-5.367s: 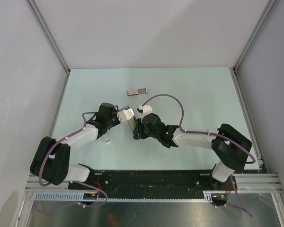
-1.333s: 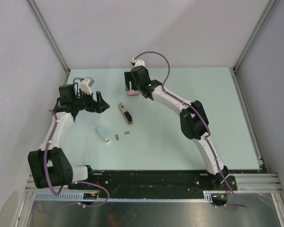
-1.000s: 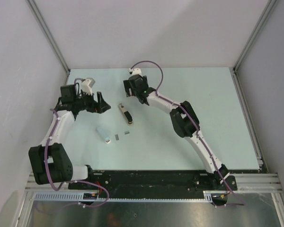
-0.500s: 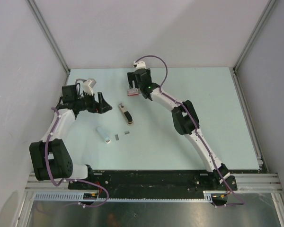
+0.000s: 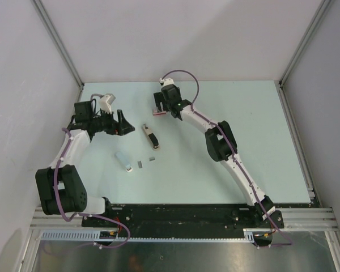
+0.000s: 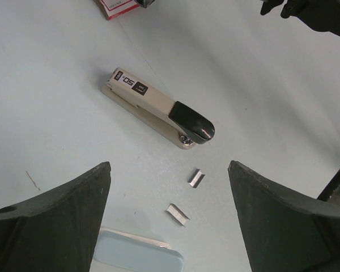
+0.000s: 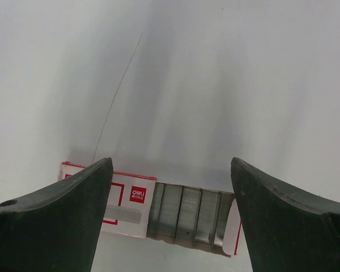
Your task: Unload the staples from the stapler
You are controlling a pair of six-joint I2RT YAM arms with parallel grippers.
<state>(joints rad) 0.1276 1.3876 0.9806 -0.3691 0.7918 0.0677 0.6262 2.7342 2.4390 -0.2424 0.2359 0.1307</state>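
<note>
The stapler is beige with a black end and lies closed on the pale table; in the left wrist view the stapler lies diagonally. Two short strips of staples lie loose just in front of it. My left gripper hovers open to the stapler's left, nothing between its fingers. My right gripper stands open over a red-and-white staple box, whose open end shows several grey staple strips.
A flat pale-blue case lies near the loose strips. White walls with metal posts enclose the table at the left, back and right.
The right gripper has moved a long way back and down to the staple box. The left arm has risen and its gripper has opened. The stapler, held up between the grippers before, and the two strips now lie on the table; the case lies as before.
</note>
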